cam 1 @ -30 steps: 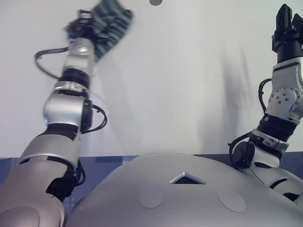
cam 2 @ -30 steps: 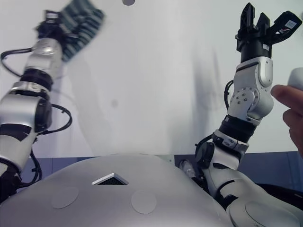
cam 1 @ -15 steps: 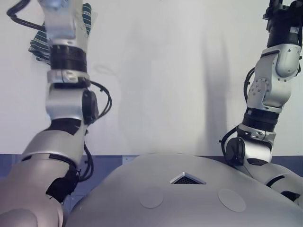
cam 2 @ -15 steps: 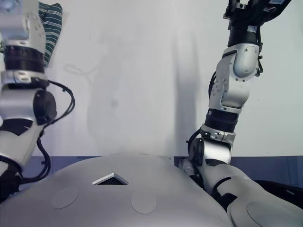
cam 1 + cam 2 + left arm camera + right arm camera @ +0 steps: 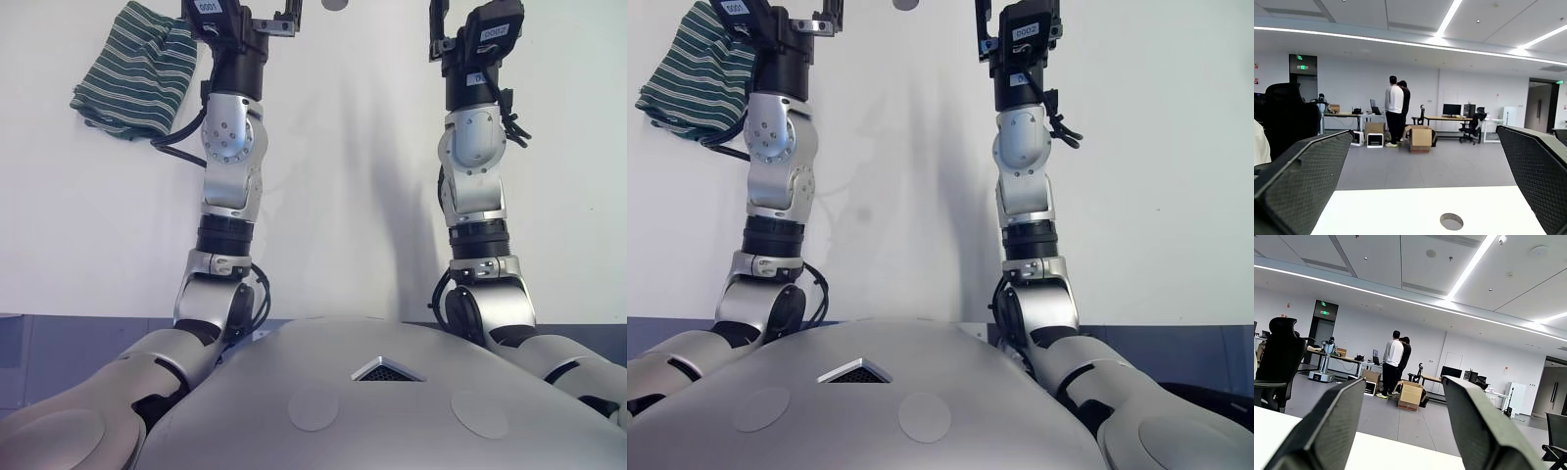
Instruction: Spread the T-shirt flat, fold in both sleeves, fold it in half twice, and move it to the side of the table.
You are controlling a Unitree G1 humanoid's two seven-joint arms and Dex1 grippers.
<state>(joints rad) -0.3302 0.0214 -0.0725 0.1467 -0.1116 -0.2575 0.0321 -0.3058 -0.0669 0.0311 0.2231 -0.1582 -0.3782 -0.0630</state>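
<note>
- left tag [image 5: 206,7], white, on the black housing behind the left end effector [image 5: 1425,129]: reads "0001"; upper edge cut off by the frame.
- right tag [image 5: 493,31], white, same spot behind the right end effector [image 5: 1404,379]: reads "0002", fully legible.
- green sign [image 5: 1302,67], lit, above the dark doorway [image 5: 1303,85] in the room behind: characters too small to read.
- second green sign [image 5: 1559,82] at the far side: illegible.

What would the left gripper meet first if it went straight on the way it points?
Probably nothing near: ahead of the left gripper lies table with a hole, then open floor. The folded T-shirt sits off to its left, out of line.
</note>
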